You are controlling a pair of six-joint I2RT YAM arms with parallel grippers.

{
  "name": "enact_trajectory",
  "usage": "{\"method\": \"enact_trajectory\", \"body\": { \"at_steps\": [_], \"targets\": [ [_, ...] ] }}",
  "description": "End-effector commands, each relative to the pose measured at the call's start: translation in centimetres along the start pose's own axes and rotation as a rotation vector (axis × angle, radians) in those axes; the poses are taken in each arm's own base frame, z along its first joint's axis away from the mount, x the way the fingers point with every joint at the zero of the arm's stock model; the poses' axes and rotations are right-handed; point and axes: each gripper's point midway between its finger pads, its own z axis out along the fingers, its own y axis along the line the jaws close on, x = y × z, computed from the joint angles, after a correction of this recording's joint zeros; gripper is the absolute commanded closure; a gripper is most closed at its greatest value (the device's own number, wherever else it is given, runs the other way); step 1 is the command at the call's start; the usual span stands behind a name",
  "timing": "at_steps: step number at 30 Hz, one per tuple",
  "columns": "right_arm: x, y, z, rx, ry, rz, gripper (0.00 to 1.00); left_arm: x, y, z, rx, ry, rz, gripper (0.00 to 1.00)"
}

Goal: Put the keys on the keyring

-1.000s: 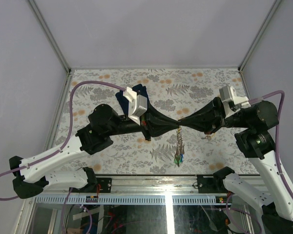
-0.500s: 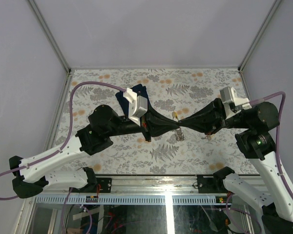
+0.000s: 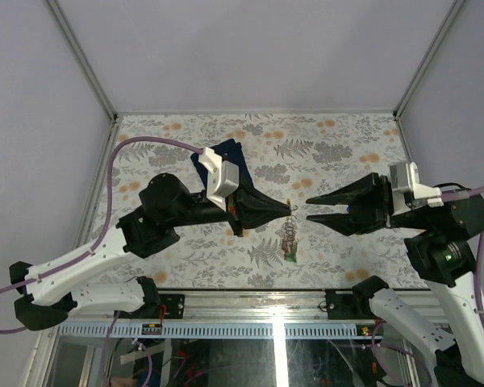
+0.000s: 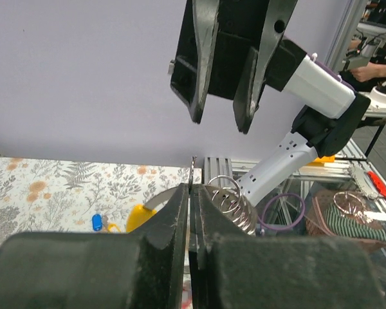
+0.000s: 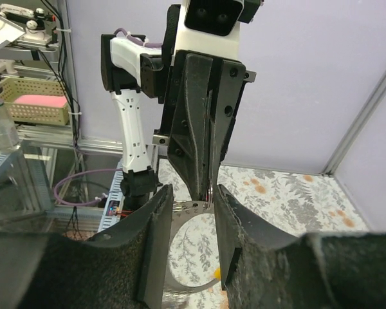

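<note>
Keys [image 3: 289, 242] dangle in a cluster just below the left gripper [image 3: 291, 208], whose jaws are pinched shut on the thin keyring [image 4: 193, 168] — so part of the threading looks done. Facing it tip to tip, but apart from it, the right gripper [image 3: 308, 207] stands open and holds nothing. Beyond the left fingers a blue key [image 4: 98, 223] lies on the table [image 4: 45, 187] — seemingly loose, so it likely has yet to be added.

Overhead looks down on table [image 3: 347, 137]; wrist cameras close, face-to-face, probably sharing mid-table patch.
</note>
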Motion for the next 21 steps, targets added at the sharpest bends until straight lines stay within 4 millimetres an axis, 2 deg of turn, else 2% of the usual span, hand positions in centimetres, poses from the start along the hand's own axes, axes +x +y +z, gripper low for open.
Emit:
{"method": "enact_trajectory", "body": {
  "at_steps": [1,8,15,21],
  "targets": [
    [-0.9,-0.3,-0.6,0.066,-0.007,-0.091,0.62,-2.7,-1.1,-0.6,0.03,-0.016,0.077,1.0],
    [0.4,-0.4,-1.3,0.109,0.038,-0.127,0.62,-1.3,-0.7,-1.9,-0.003,0.123,0.137,1.0],
    [1.0,-0.3,-1.2,0.082,0.038,-0.134,0.61,-1.9,-2.2,-2.9,0.069,0.113,0.241,1.0],
    [2.2,-1.2,-1.4,0.125,0.018,-0.181,0.62,-2.8,-1.2,-2.9,0.021,0.088,0.303,1.0]
  ]
}}
